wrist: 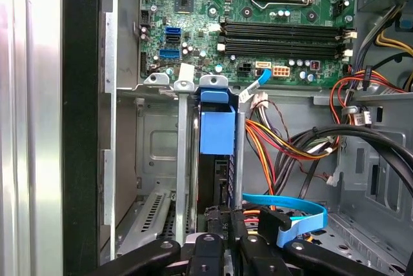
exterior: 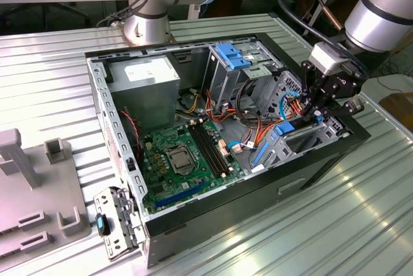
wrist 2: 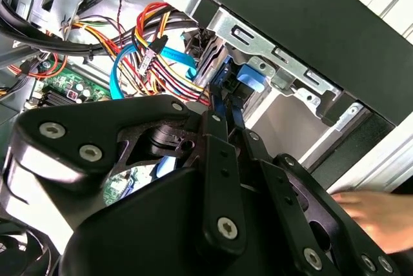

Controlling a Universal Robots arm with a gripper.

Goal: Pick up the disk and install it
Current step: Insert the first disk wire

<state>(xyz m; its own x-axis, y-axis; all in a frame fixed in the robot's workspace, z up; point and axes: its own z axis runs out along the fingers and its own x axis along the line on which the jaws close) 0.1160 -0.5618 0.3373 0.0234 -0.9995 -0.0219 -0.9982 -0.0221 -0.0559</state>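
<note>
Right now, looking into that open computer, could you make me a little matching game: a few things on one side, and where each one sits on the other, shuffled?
Things
1. disk
2. gripper
3. motherboard
4. power supply box

Places
A. flat on the floor of the case, green
B. in the case's far corner, near the arm's base, in the exterior view
C. standing on edge in the drive cage slot, blue carrier showing
D. over the case's corner at the exterior view's right, at the disk

Pairs: 1-C, 2-D, 3-A, 4-B
</note>
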